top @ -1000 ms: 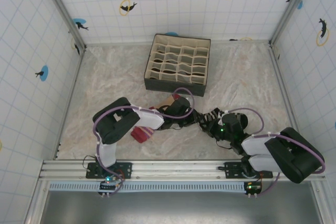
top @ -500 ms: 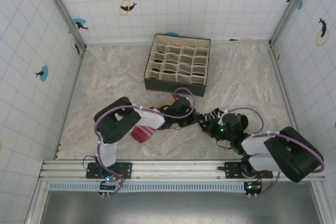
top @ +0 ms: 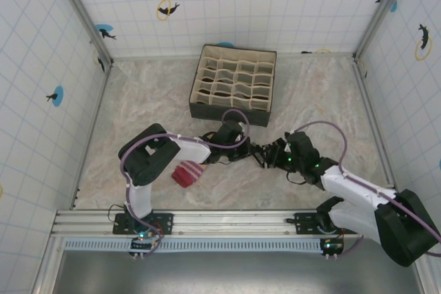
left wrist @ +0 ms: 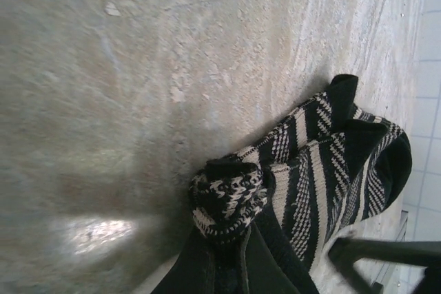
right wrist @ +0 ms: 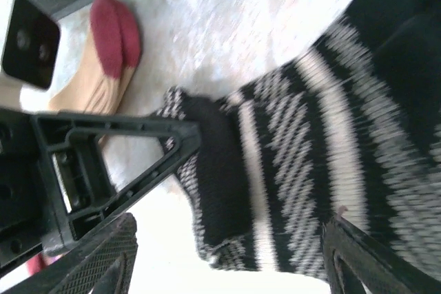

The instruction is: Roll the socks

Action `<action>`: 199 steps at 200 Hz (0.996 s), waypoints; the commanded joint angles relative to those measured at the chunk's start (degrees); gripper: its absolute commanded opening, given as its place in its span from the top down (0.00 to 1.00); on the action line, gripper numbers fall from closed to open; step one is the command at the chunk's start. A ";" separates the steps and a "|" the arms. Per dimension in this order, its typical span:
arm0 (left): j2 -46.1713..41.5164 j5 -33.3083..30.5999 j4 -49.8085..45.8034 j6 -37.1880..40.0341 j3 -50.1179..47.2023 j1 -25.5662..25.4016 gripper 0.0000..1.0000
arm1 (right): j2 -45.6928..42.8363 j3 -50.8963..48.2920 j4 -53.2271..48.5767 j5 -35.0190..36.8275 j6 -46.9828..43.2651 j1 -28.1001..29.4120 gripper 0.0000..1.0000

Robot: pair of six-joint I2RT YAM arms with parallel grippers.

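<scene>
Left tool (left wrist: 226, 235) is pinching one bunched end of the black-and-white striped sock (left wrist: 324, 170), mid-counter (left wrist: 103, 101). Right tool (right wrist: 229, 228) sits spread wide at its 3 o'clock end. Peach sock (top: 187, 173) lies at 8 o'clock.

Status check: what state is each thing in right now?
Black-and-white striped fabric sock: bunched, not rolled.
Peach fabric sock with dark red toe: lying loose, untouched.
Left hand: shut on the striped sock's end.
Right hand: open over the striped sock.
Dark divided fabric box: upright, open-topped.
</scene>
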 commanded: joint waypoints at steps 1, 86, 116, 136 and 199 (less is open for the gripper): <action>-1.64 1.06 -5.10 3.41 -1.90 0.57 1.00 | -2.22 5.18 -18.09 10.88 -7.85 -1.69 0.23; -4.25 2.08 -5.74 3.71 -4.45 0.97 1.00 | -3.40 6.40 -27.28 27.87 -8.67 -10.97 0.24; -4.59 2.59 -5.11 3.42 -5.14 0.97 1.00 | -1.44 3.08 -23.43 24.22 -9.71 -14.71 0.25; -4.90 2.87 -4.99 3.36 -5.34 1.06 1.00 | -1.29 -0.49 -16.24 14.93 -11.21 -16.75 0.28; -6.82 3.02 -5.00 3.20 -6.28 1.23 1.00 | 0.76 -4.46 -4.30 7.16 -13.67 -17.31 0.63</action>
